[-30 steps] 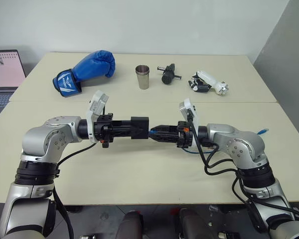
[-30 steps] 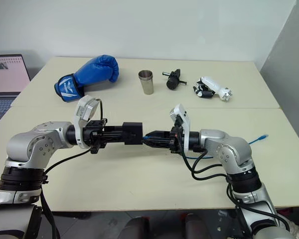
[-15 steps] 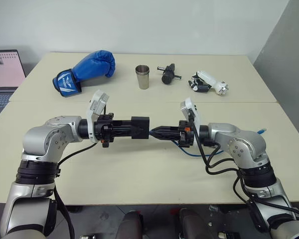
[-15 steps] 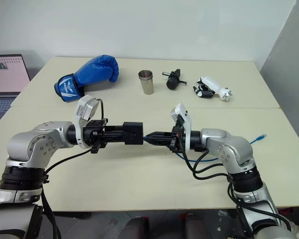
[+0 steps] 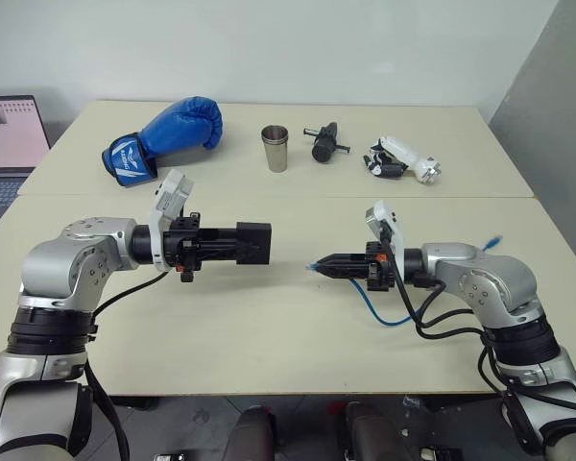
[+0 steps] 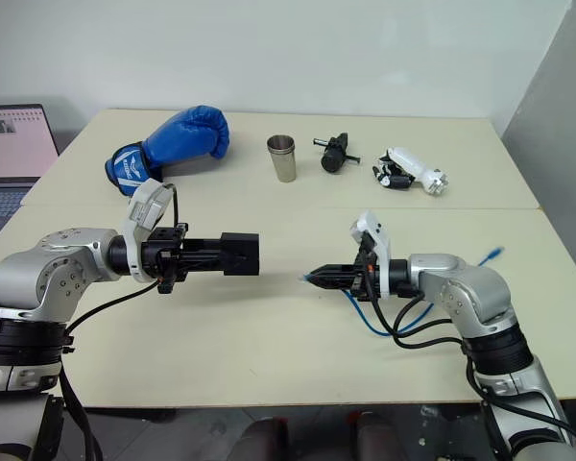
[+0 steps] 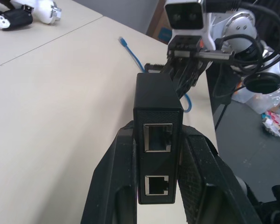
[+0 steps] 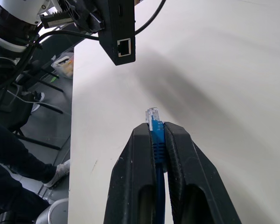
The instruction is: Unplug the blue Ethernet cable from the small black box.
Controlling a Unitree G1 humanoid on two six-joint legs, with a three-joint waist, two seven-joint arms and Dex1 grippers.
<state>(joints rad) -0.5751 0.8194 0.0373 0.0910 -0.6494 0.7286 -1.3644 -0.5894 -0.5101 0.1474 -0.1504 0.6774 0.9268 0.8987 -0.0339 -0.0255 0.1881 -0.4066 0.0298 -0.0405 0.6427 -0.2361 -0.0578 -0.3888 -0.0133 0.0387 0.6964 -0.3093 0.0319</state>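
From the robot's head, a cream table (image 5: 288,317) fills the view. The left gripper (image 5: 259,243) is clamped on the small black box (image 5: 253,242), holding it level above the table with its open end facing the robot's right. Across a clear gap, the right gripper (image 5: 319,265) is pinched shut on the plug end of the blue Ethernet cable (image 5: 379,312). The plug points toward the box without touching it, so the cable is out of the box. Behind the gripper the cable loops down onto the table, and its other plug (image 5: 492,240) shows beyond the right arm. Along the far edge of the table lie a blue boxing glove (image 5: 163,136), a steel cup (image 5: 276,148), a black tool (image 5: 323,143) and a black-and-white gadget (image 5: 401,159). A laptop (image 5: 8,144) sits at the far left.

In the left wrist view, two black fingers (image 7: 114,182) press on either side of the box (image 7: 157,135). Two empty sockets face the camera. Past the box, the right gripper (image 7: 172,74) points back toward it, and the blue cable (image 7: 135,58) trails over the table.

In the right wrist view, the fingers (image 8: 133,182) are closed on the cable (image 8: 157,154), with the clear plug tip sticking out just past them. The box (image 8: 115,30) hangs well apart from it, one empty socket facing the plug. A person's legs and shoe show beside the table edge.
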